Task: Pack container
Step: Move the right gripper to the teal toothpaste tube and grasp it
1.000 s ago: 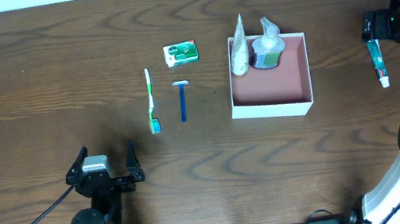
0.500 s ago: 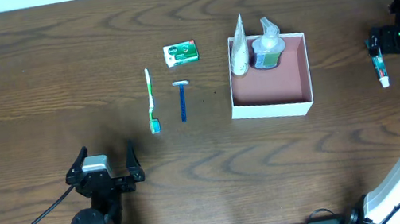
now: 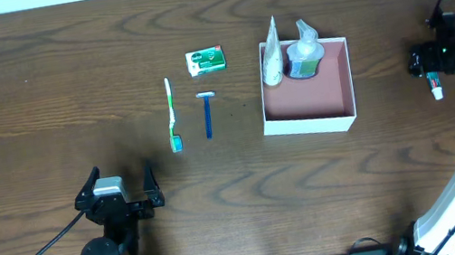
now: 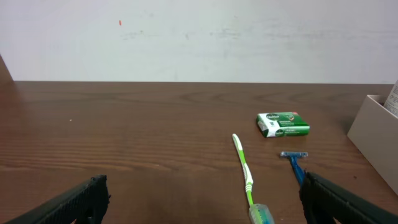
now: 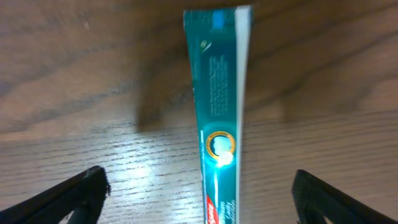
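Hovering released over toothpaste [image 5: 217, 112], right gripper [image 5: 199, 185] well apart from container [image 3: 311, 123], left gripper [image 3: 120, 174] spread wide at table [image 3: 20, 87] front

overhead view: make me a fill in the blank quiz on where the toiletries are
1. The box holds ___ items.
2. The blue ___ lies between the toothbrush and the box.
3. The right pincer is open above the teal tube, which lies ___ the box.
Missing words: two; razor; outside.
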You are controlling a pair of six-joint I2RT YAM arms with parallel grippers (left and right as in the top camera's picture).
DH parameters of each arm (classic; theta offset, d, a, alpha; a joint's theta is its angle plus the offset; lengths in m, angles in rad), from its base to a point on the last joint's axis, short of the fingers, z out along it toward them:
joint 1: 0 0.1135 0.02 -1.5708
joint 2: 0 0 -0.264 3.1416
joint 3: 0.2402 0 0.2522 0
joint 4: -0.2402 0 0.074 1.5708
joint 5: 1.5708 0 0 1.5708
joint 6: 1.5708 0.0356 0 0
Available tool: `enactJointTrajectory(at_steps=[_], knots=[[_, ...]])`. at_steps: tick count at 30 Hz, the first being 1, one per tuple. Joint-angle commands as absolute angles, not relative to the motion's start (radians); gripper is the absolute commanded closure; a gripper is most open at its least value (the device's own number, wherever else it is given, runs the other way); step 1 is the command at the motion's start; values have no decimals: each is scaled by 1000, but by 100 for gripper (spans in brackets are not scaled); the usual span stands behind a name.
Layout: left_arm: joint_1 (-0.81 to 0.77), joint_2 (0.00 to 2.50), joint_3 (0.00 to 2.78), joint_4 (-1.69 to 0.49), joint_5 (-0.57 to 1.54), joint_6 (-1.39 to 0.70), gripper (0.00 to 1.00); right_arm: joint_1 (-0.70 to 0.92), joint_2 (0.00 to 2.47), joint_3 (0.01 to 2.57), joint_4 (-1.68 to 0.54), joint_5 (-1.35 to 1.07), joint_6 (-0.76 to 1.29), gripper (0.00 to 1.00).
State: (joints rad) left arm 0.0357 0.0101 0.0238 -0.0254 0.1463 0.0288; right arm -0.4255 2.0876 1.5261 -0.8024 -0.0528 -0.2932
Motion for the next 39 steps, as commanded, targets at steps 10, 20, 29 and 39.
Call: enactJointTrajectory(at_steps=[10, 20, 29, 39], knots=[[32, 4, 4, -51, 149, 28, 2, -432, 2140, 1518, -796, -49, -330, 23], [32, 4, 4, -51, 149, 28, 2, -435, 2145, 1516, -798, -49, -330, 34], [32, 4, 4, -51, 149, 28, 2, -445, 2156, 1507, -799, -50, -330, 36], [32, 4, 4, -51, 149, 28, 2, -446, 2156, 1510, -795, -51, -306, 80]])
